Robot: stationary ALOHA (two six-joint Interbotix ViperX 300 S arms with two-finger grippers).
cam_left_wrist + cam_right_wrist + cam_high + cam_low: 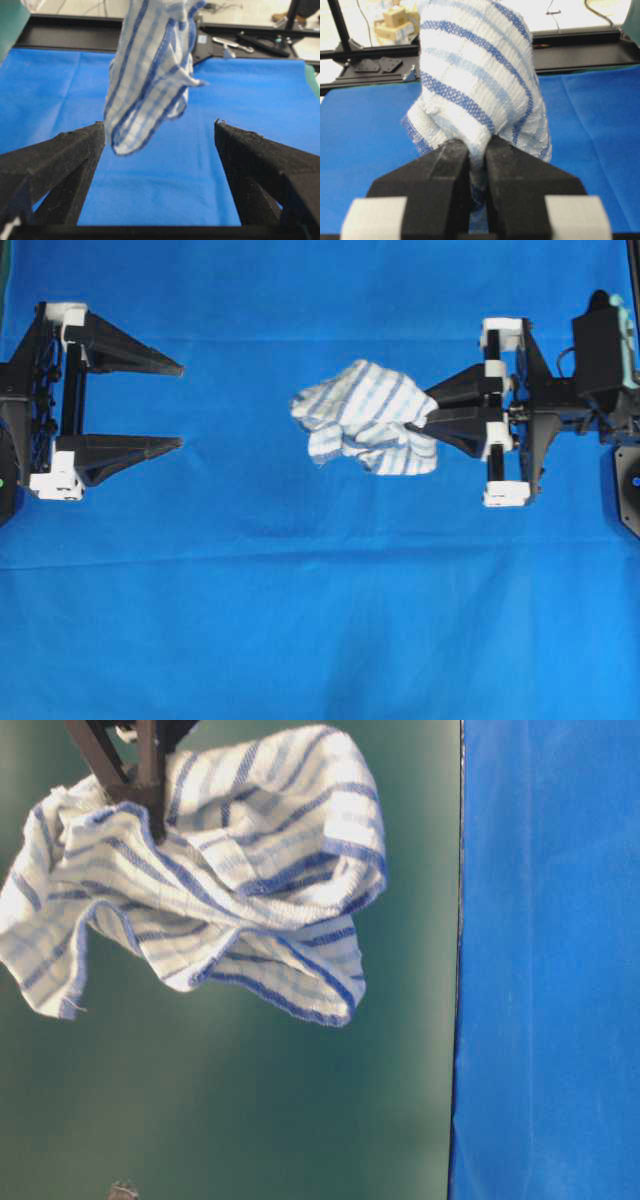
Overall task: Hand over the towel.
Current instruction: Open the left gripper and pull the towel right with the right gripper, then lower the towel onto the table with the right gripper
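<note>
Striped towel (pixel 365 417) pinched in the right gripper (pixel 432 410), bunched, drooping clear above the blue cloth (pixel 300 620). Soft, light, floppy by the look; likely best taken at the free hanging edge. Left gripper (pixel 180 406) spread wide, empty, well apart. Nothing between the two.

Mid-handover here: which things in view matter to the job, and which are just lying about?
In the job:
towel, clamped in the right claw
left claw, open, apart from it

Just there:
blue cloth covering the table
tools beyond the table edge
</note>
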